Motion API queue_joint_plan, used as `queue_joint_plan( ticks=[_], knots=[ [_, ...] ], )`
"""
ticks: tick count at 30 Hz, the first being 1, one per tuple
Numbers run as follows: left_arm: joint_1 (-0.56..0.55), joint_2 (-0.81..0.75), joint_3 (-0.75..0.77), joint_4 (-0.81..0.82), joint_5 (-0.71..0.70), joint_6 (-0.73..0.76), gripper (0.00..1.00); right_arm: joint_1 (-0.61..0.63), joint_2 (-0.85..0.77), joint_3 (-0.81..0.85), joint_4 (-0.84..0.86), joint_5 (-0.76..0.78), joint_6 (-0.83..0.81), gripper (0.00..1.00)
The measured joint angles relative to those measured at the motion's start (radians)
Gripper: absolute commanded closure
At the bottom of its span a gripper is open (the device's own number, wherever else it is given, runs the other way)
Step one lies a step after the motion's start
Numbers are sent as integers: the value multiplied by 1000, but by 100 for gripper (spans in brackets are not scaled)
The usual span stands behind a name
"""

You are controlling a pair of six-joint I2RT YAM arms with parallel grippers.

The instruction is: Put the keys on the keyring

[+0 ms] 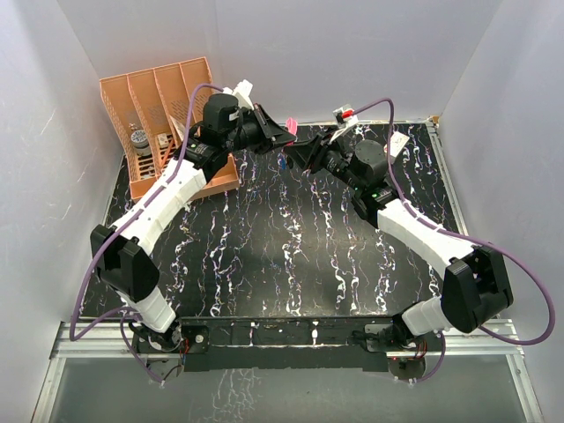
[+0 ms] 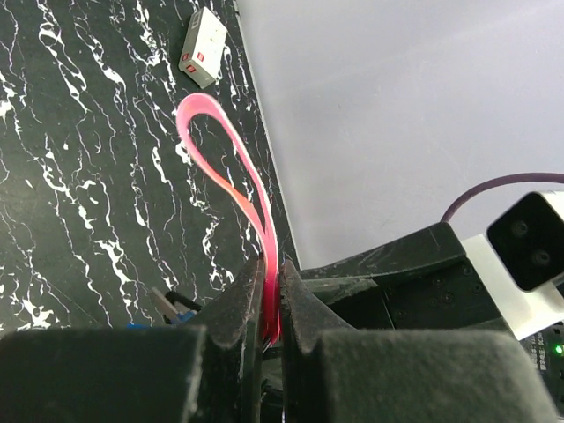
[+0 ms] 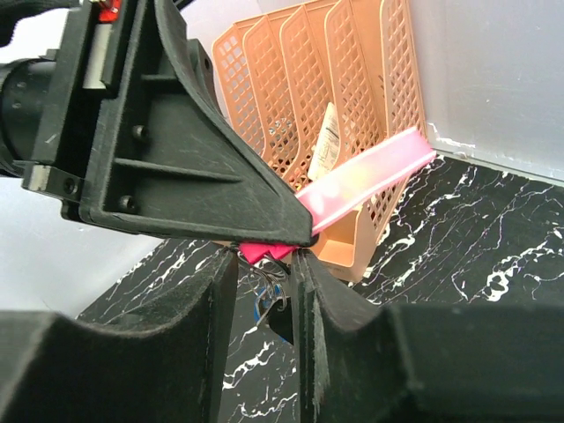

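left gripper (image 2: 271,295): clamped on keyring (image 2: 231,172), loop jutting ahead of its fingertips | right gripper (image 3: 263,282): jaws slightly apart just under that clamp, grip unclear | keys (image 3: 271,310): in its gap (blue head glimpsed) | progress: threading unconfirmed, apparently still pending

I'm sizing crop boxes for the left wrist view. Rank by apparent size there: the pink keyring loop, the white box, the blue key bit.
1. The pink keyring loop, clearly largest.
2. The white box; it lies farther from the camera, so true size is unsure.
3. The blue key bit, only partly visible.
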Motion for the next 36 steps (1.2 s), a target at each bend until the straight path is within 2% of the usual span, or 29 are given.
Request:
queue_joint_plan(
  ticks=[4, 11, 19, 36],
  knots=[
    [-1, 6, 0, -1, 1, -8, 100, 0, 0, -6, 15, 3, -2, 78],
    [-1, 6, 0, -1, 1, -13, 100, 1, 0, -10, 21, 13, -2, 79],
    [-1, 6, 8, -12, 5, -24, 100, 2, 0, -26, 50, 13, -3, 74],
    [-1, 6, 14, 23, 27, -98, 100, 2, -16, -91, 119, 34, -6, 77]
  ],
)
